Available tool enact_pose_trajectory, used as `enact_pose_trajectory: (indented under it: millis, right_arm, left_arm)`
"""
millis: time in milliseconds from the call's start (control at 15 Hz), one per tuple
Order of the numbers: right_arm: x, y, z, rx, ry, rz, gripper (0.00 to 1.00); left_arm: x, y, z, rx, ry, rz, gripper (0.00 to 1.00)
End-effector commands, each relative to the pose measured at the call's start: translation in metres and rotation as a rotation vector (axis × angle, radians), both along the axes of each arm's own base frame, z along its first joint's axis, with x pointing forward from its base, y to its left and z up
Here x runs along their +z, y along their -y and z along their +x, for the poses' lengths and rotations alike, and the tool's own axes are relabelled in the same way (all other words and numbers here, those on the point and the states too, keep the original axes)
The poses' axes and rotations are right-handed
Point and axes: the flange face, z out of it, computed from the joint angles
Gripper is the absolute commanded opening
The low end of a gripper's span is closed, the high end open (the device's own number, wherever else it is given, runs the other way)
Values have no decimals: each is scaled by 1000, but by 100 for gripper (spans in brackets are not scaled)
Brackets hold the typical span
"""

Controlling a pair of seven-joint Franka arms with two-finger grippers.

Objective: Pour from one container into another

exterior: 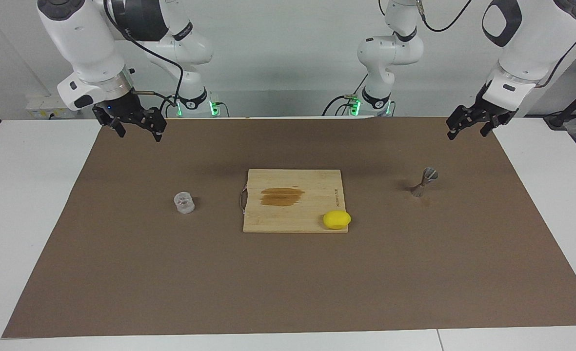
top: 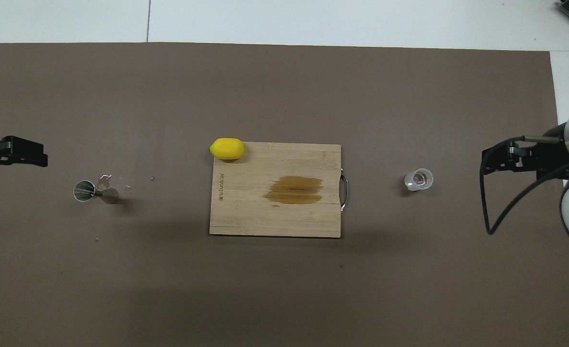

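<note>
Facing view: one glass cup point(exterior: 184, 202) stands toward the right arm's end of the surface point(exterior: 288, 282); one metal jigger point(exterior: 425, 182) toward the left arm's. One cutting board point(exterior: 292, 201) carries one lemon point(exterior: 336, 220). Left gripper point(exterior: 469, 127) and right gripper point(exterior: 139, 130): raised, the left moving, the right waiting, jaws apart, empty.

Overhead view: left tool point(top: 12, 153) cut off by the left frame edge; right tool point(top: 510, 159) partly covered by its own arm at right edge. Small clear ribbed glass cup point(exterior: 184, 202): contents too small to tell.
</note>
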Motion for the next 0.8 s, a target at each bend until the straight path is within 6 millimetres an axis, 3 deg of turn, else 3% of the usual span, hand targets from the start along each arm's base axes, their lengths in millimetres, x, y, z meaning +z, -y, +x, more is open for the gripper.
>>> enact_pose_trajectory:
  millis: [0,334,535,735]
  right_arm:
    - [2,4,-6,9,6,-1,100]
    - [2,4,-6,9,6,-1,100]
    - [2,4,-6,9,6,-1,100]
    - [2,4,-6,10,6,-1,100]
  left_arm:
    - [-13,-1,-17,-2,50,16,100]
    - [-36,0,-24,0,90,14,100]
    - [-60,16,-22,-18,121,11,100]
    - [-62,18,-19,10,153,6,100]
